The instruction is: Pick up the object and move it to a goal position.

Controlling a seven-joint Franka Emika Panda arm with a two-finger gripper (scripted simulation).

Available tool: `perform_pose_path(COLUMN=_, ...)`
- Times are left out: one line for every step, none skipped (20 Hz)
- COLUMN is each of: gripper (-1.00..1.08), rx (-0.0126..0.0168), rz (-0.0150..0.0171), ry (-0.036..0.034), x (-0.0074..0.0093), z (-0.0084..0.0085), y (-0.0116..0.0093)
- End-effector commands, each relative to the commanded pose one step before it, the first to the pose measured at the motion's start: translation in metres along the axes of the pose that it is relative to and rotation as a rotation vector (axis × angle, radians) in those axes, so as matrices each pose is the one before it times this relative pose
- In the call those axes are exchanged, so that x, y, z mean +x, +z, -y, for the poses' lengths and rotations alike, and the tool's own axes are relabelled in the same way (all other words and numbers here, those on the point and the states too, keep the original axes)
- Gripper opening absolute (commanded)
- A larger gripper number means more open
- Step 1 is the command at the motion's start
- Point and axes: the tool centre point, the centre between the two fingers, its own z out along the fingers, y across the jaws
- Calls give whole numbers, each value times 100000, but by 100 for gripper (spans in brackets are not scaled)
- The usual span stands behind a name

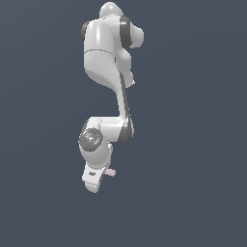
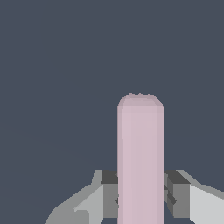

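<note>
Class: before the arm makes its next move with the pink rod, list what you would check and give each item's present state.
1. Pale pink round-ended rod sits between the white gripper's fingers: ok.
2. Dark finger pads meet the rod on both sides: ok.
3. Rod centred in the gripper: ok.
4. Rod pokes out beside the gripper in the exterior view: ok.
5. Goal position visible: cannot tell.
6. Rod lifted off a surface: cannot tell.

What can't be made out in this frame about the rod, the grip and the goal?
- Rod: near end cut off by the wrist view's edge; exterior view shows only a pink stub beside the gripper.
- Jaws: tips visible only in the wrist view; hidden in the exterior view.
- Goal: no marker in either view.
- Surface: plain grey backdrop, height unreadable.
</note>
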Motion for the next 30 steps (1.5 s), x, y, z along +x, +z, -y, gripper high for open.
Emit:
perform_pose_path(gripper=-100, rx=24, rz=34, ry=190, x=-185, z=-8, y=174)
perform_pose_path(gripper=-100, rx=0, rz=0, ry=0, x=0, z=0, y=0)
perform_pose_path(gripper=-100, rx=0, rz=0, ry=0, x=0, z=0, y=0)
perform_pose_path(gripper=-100, rx=0, rz=0, ry=0, x=0, z=0, y=0)
perform_pose_path(gripper=-100, rx=-31, rz=-47, ry=-199, x=165, z=1, y=-176)
perform_pose_path(gripper=-100, rx=0, rz=0, ry=0, x=-2, z=7, y=-16)
perform_pose_path(gripper=-100, rx=0, rz=0, ry=0, x=-5, z=21, y=-47)
perform_pose_path(gripper=-100, rx=0, rz=0, ry=0, x=-9, z=35, y=-79)
perform_pose_path(gripper=-100, rx=0, rz=0, ry=0, x=-12, z=49, y=-111)
perform_pose_path(gripper=-100, rx=0, rz=0, ry=0, x=-16, z=64, y=-144)
perform_pose_path(gripper=-100, rx=0, rz=0, ry=0, x=-19, z=78, y=-178)
perform_pose_path(gripper=-100, rx=0, rz=0, ry=0, x=-23, z=94, y=-213)
perform_pose_path(gripper=-100, rx=0, rz=0, ry=0, x=-27, z=110, y=-249)
perform_pose_path(gripper=-100, rx=0, rz=0, ry=0, x=-31, z=126, y=-287)
perform_pose_path(gripper=-100, rx=0, rz=0, ry=0, x=-36, z=143, y=-326)
perform_pose_path(gripper=-100, rx=-1, rz=68, ry=9, x=-45, z=160, y=-360)
perform_pose_path(gripper=-100, rx=0, rz=0, ry=0, x=-45, z=179, y=-409)
perform_pose_path(gripper=-100, rx=0, rz=0, ry=0, x=-50, z=197, y=-451)
perform_pose_path(gripper=-100, rx=0, rz=0, ry=0, x=-54, z=216, y=-495)
perform_pose_path(gripper=-100, rx=0, rz=0, ry=0, x=-59, z=236, y=-540)
perform_pose_path(gripper=-100, rx=-1, rz=69, ry=6, x=-65, z=255, y=-580)
perform_pose_path(gripper=-100, rx=0, rz=0, ry=0, x=-70, z=275, y=-635)
perform_pose_path(gripper=-100, rx=0, rz=0, ry=0, x=-75, z=296, y=-684)
perform_pose_path(gripper=-100, rx=0, rz=0, ry=0, x=-81, z=317, y=-734)
perform_pose_path(gripper=-100, rx=0, rz=69, ry=5, x=-85, z=338, y=-779)
perform_pose_path(gripper=-100, rx=0, rz=0, ry=0, x=-91, z=357, y=-830)
perform_pose_path(gripper=-100, rx=0, rz=0, ry=0, x=-92, z=362, y=-845)
perform_pose_path(gripper=-100, rx=0, rz=0, ry=0, x=-93, z=366, y=-857)
perform_pose_path(gripper=-100, rx=1, rz=69, ry=5, x=-90, z=369, y=-860)
perform_pose_path(gripper=-100, rx=0, rz=0, ry=0, x=-95, z=373, y=-879)
